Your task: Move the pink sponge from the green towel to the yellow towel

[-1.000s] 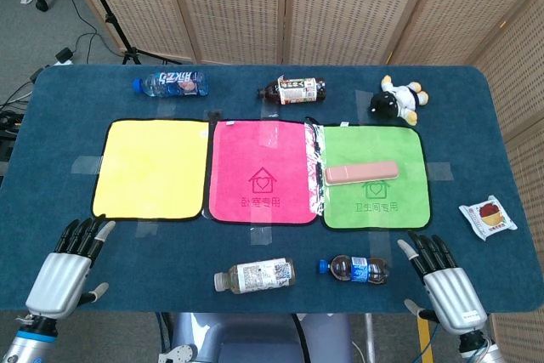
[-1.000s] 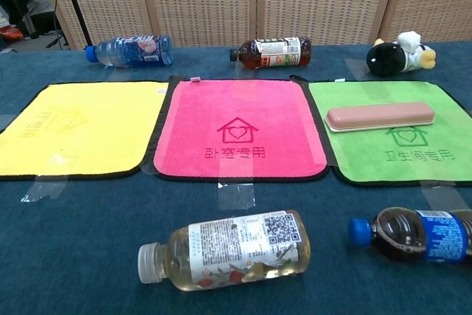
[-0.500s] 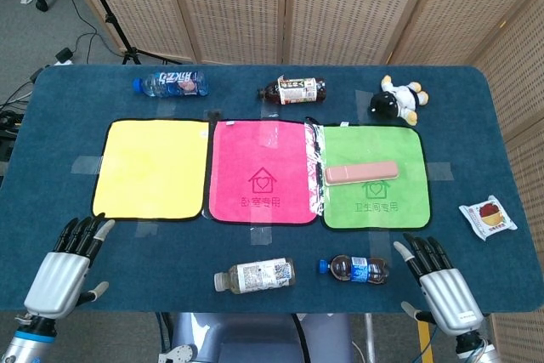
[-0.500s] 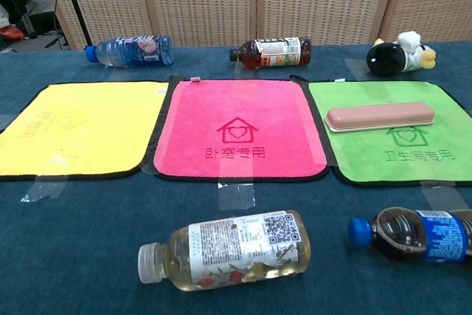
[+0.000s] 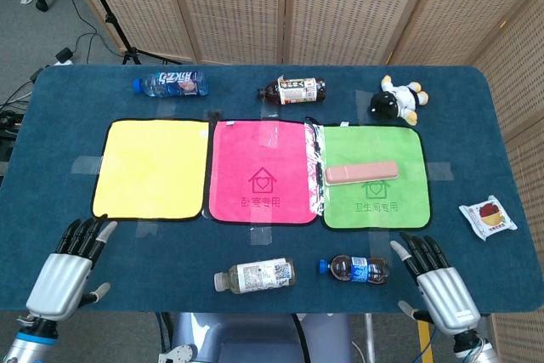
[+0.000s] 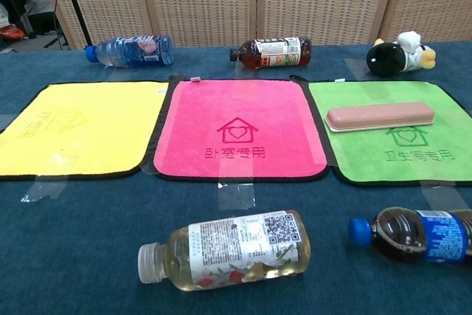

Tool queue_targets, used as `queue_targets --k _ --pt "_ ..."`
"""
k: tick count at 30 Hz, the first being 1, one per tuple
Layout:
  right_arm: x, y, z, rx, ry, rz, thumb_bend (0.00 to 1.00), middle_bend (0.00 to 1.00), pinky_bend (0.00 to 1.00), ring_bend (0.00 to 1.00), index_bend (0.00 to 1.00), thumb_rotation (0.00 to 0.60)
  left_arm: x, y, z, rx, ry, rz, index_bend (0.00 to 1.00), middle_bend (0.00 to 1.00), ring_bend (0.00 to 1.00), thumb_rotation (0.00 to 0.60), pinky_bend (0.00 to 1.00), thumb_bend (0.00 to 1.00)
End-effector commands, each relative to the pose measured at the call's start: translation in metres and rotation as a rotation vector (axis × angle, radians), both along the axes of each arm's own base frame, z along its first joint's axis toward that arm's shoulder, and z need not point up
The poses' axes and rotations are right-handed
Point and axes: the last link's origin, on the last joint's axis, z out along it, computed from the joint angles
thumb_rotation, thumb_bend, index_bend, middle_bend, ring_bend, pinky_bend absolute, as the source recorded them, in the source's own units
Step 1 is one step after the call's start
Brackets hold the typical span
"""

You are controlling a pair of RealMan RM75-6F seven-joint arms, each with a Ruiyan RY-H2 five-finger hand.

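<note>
The pink sponge (image 5: 360, 173) (image 6: 380, 116), long and flat, lies on the green towel (image 5: 382, 201) (image 6: 435, 156) near its left edge. The yellow towel (image 5: 151, 167) (image 6: 66, 127) lies bare at the left, with a pink towel (image 5: 262, 172) (image 6: 240, 108) between the two. My left hand (image 5: 66, 269) rests at the table's near left edge, open, fingers straight and holding nothing. My right hand (image 5: 438, 282) sits at the near right edge, also open, its fingertips a little short of the green towel. Neither hand shows in the chest view.
Two bottles lie along the near edge: a pale one (image 5: 255, 275) (image 6: 228, 248) and a dark one with a blue label (image 5: 357, 269) (image 6: 413, 235). At the back lie a blue-label water bottle (image 5: 170, 84), a dark tea bottle (image 5: 293, 91) and a plush cow (image 5: 395, 99). A snack packet (image 5: 488, 217) lies far right.
My right hand has slipped slightly back toward the near edge and a little leftward. The left hand and the sponge have stayed put.
</note>
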Motion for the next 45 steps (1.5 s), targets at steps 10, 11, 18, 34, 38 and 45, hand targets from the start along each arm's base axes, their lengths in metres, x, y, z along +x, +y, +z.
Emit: queue_targets --k 10,11,18,34,38,45 --pt "0.027 -0.049 0.004 0.039 -0.129 -0.012 0.03 0.0 0.0 0.0 0.0 0.6 0.001 0.001 -0.004 -0.008 0.007 -0.005 0.0 0.0 0.0 0.6 0.02 0.14" --pt "0.031 -0.056 0.004 0.047 -0.151 -0.021 0.03 0.0 0.0 0.0 0.0 0.6 0.001 0.001 -0.005 -0.008 0.009 -0.006 0.0 0.0 0.0 0.6 0.02 0.14" --pt "0.046 -0.099 -0.002 0.107 -0.279 -0.095 0.04 0.0 0.0 0.0 0.0 0.6 -0.002 0.004 -0.007 -0.001 0.016 -0.005 0.0 0.0 0.0 0.6 0.02 0.13" --pt "0.067 -0.21 -0.037 0.26 -0.761 -0.448 0.03 0.0 0.0 0.0 0.0 0.6 -0.007 0.013 -0.01 0.034 -0.02 0.0 0.0 0.0 0.0 0.6 0.02 0.14" --pt "0.064 -0.234 -0.041 0.26 -0.825 -0.533 0.01 0.0 0.0 0.0 0.0 0.6 -0.008 0.014 -0.011 0.028 -0.024 0.001 0.0 0.0 0.0 0.6 0.02 0.14" --pt "0.056 -0.258 -0.041 0.216 -0.817 -0.579 0.63 0.0 0.0 0.0 0.0 0.6 -0.011 0.017 -0.014 0.019 -0.026 0.011 0.0 0.0 0.0 0.6 0.02 0.14"
